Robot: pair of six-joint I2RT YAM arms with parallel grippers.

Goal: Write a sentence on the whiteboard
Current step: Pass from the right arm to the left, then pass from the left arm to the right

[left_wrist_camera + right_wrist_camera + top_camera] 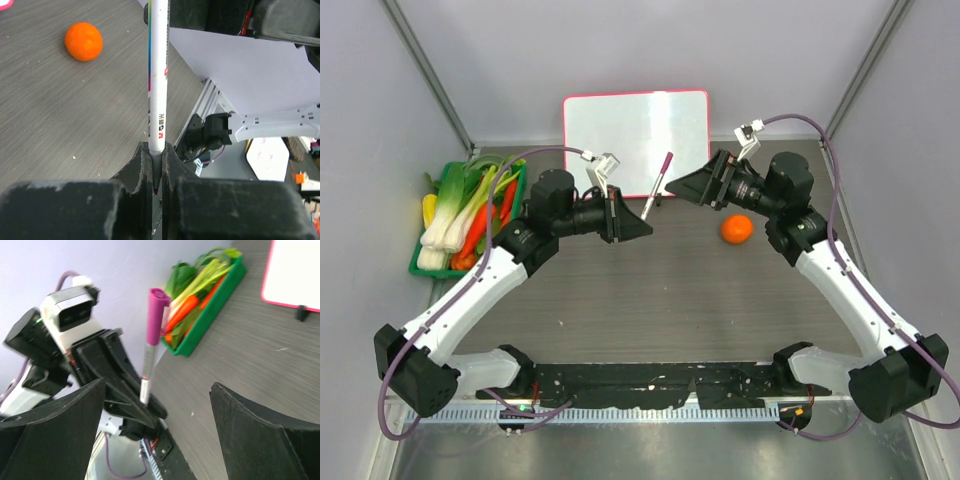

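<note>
Grip on the left side looks firm: my left gripper [647,213] is clamped on the bottom end of a marker [659,182]. Its white barrel stands up out of the jaws, leaning a little, with the magenta cap on top. From the left wrist I see the barrel pinched tight, its dark tip down in the slot between the jaws. My right gripper [680,186] faces it from just beside, spread wide and holding nothing. In its wrist view the marker stands beyond the two black fingers, touching neither. The whiteboard [636,135] lies at the far edge of the table [650,300], in the middle, behind both grippers, its face blank inside the pink frame. An orange [737,229] rests on the table near the right wrist. A green tray [417,264] of vegetables [460,210] sits at the far left.
</note>
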